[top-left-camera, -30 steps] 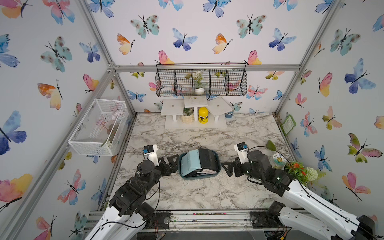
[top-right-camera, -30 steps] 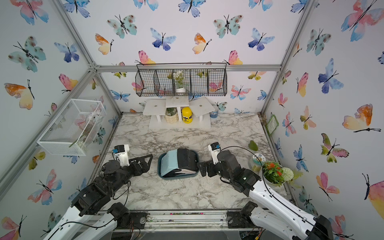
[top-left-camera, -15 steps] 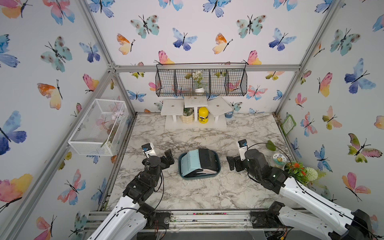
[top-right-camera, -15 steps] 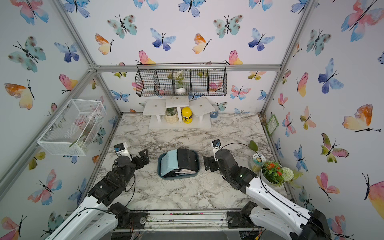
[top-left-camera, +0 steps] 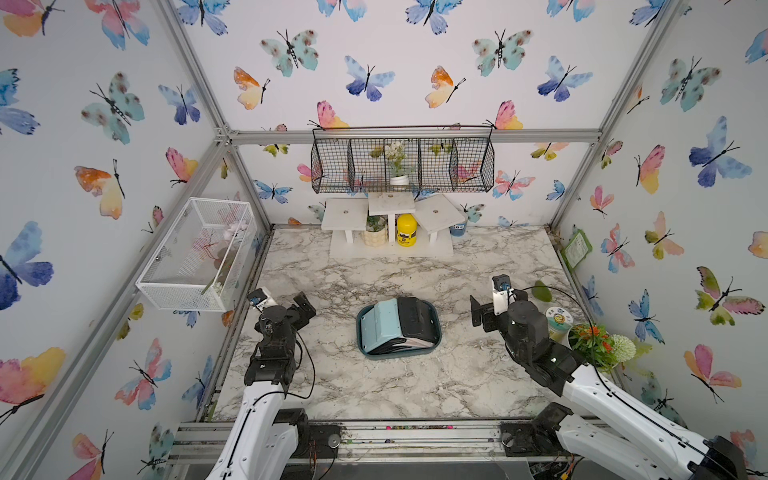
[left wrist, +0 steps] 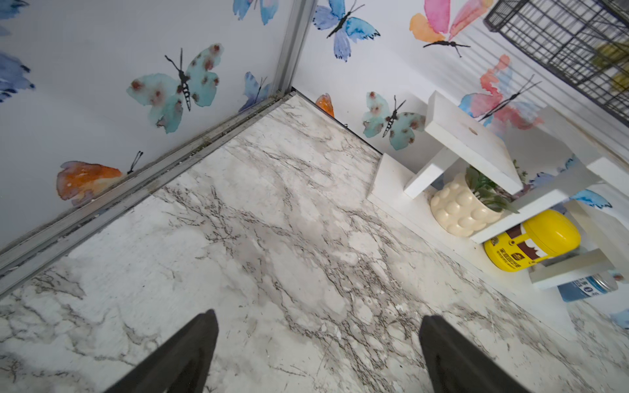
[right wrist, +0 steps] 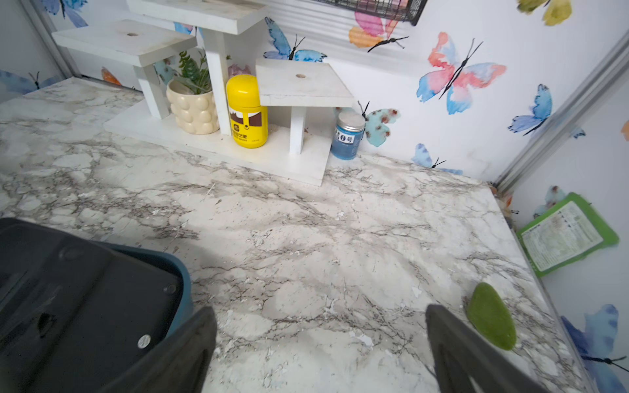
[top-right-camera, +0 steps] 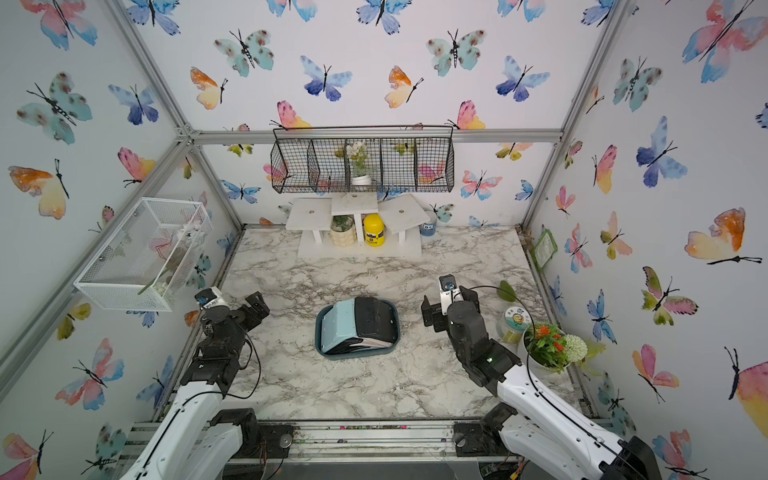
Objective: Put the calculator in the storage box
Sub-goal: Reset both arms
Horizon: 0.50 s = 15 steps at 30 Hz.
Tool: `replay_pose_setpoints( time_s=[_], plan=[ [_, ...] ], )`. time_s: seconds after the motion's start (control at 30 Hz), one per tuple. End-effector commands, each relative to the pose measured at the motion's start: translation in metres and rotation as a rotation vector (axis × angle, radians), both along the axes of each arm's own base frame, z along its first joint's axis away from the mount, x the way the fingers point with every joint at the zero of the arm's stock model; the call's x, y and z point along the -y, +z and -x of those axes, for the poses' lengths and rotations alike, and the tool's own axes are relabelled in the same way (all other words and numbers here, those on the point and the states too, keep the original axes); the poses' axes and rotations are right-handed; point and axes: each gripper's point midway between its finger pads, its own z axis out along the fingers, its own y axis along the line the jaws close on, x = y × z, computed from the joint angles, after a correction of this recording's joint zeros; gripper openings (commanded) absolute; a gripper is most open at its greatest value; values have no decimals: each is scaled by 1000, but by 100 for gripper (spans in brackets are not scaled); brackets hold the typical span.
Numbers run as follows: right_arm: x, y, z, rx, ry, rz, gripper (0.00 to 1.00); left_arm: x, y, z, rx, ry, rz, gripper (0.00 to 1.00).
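Black slab-shaped plastic calculator (top-left-camera: 413, 318) is lying inside the shallow dark teal-blue plastic storage box (top-left-camera: 399, 355); both grippers are standing empty.

In both top views the storage box (top-right-camera: 353, 355) is sitting near the middle of the white-and-grey marble-patterned tabletop (top-left-camera: 374, 390). The calculator is resting back-up, its screws showing in the right wrist view (right wrist: 85, 299), just beside a light blue plastic slab (top-left-camera: 380, 324) sharing the box; whether the two are touching cannot be told. The left gripper (top-left-camera: 305, 308) and right gripper (top-left-camera: 478, 313) are flanking the box, clear of it, each holding its fingers spread wide with only bare tabletop in the gap.
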Motion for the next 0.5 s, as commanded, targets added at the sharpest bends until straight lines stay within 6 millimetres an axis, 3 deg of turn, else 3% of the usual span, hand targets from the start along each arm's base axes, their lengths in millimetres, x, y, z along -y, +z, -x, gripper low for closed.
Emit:
replay_pose_setpoints(
  time_s=[0.0,0.2,0.33,0.47],
  plan=[
    [21,10,-9,87,-61,-23,99,-7,2,-4,30,-31,-6,99],
    [68,-5,-22,112,-169,-118,99,-19,4,0,64,4,-86,99],
    [94,-19,-28,116,-243,-169,99,-26,-16,4,72,32,-145,99],
    [115,-34,-31,121,-308,-202,99,4,-25,-4,123,-168,-217,99]
  ],
)
